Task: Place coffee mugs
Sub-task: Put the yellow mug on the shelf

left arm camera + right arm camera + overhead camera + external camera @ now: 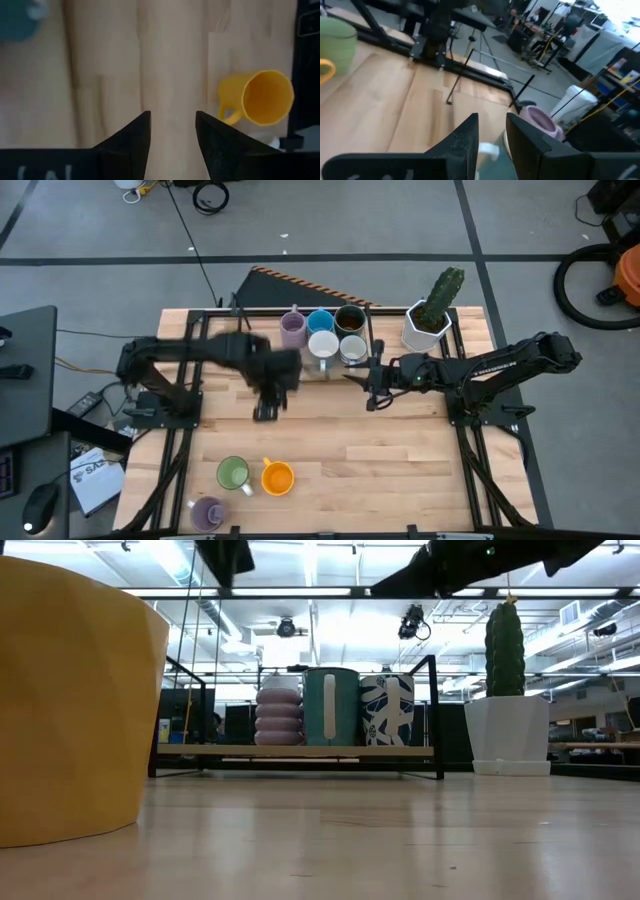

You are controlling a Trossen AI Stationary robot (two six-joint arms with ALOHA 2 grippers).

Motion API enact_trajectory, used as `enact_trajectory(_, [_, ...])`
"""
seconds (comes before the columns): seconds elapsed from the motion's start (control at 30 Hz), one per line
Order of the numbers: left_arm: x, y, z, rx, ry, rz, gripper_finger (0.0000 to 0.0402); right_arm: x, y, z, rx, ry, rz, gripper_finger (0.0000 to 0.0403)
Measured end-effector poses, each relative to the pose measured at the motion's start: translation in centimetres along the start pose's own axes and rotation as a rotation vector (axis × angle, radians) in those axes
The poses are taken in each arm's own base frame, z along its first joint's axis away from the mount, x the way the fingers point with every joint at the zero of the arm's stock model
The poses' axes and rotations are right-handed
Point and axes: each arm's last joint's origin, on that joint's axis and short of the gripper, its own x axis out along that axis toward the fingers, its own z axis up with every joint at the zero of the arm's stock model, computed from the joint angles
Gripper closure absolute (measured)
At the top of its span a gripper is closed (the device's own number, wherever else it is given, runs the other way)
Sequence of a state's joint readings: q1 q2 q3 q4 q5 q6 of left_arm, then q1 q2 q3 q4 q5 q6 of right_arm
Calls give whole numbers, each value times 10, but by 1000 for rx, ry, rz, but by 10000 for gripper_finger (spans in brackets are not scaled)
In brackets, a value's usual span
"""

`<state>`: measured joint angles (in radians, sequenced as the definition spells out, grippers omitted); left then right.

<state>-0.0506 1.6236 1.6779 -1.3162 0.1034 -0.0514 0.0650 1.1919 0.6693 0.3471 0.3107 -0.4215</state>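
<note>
- Dark fingers of my left gripper (171, 145) stand parted over bare wood with nothing between them; in the high view that gripper (266, 412) hangs above the middle of the table, left of centre.
- My right gripper (372, 403) reaches in from the right, just beside the cluster of mugs at the rear; in its wrist view the fingers (465, 140) show a narrow gap and hold nothing.
- Past my left fingers the orange mug (262, 97) stands upright, mouth facing the camera, handle turned toward the gripper.
- From above, that orange mug (277, 477) sits near the front edge with the green mug (233, 472) just beside it on the left, both mouths up, their handles pointing opposite ways.
- One purple mug (207, 513) stands at the front edge, left of the green one.
- On the low rack (300, 751) at the rear I count the other purple mug (292, 329), the blue mug (320, 322), the dark brown mug (350, 318) and two white mugs (322, 346), all upright and packed close.
- Right of them stands the white pot with the cactus (432, 315), well apart from the front group.
- Pale wooden planks make the table (400, 460); beyond it the low view shows ceiling strip lights (330, 592) in an open workshop.
</note>
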Motion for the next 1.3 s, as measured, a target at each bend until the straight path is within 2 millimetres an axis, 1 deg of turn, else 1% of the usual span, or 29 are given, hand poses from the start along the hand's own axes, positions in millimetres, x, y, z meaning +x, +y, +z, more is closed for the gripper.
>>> enact_trajectory(0.1, [21,-27,-8,-25,55,38,240,0,-2,3,-10,-26,-24,298])
enact_trajectory(0.23, [47,-57,-22,-92,109,4,240,0,-3,5,-27,-42,-31,298])
enact_trajectory(0.37, [65,-85,-30,-102,72,-29,240,0,-4,6,-21,-60,-43,298])
enact_trajectory(0.43, [74,-95,-32,-131,34,-53,240,0,-4,7,-17,-70,-45,298])
enact_trajectory(0.5, [80,-102,-34,-182,14,-69,240,0,-4,7,-17,-75,-36,298])
enact_trajectory(0.6, [88,-106,-38,-239,26,-79,240,0,-4,8,-18,-86,-21,298])
enact_trajectory(0.7, [87,-113,-40,-193,42,-130,240,0,-4,8,-17,-90,-21,298])
enact_trajectory(0.8, [87,-119,-39,-147,16,-161,240,0,-4,8,-11,-89,-20,298])
enact_trajectory(0.93, [89,-127,-36,-79,-30,-209,240,0,-2,4,66,-51,0,298])
enact_trajectory(1.0, [89,-129,-32,-78,-63,-227,240,0,0,0,122,-11,16,298])
enact_trajectory(1.1, [89,-132,-25,-128,-122,-262,240,-1,5,-5,213,65,28,298])
enact_trajectory(1.2, [93,-138,-24,-199,-125,-273,240,-5,14,-8,279,126,22,298])
enact_trajectory(1.3, [103,-150,-28,-268,-83,-275,240,-10,27,-5,295,144,33,298])
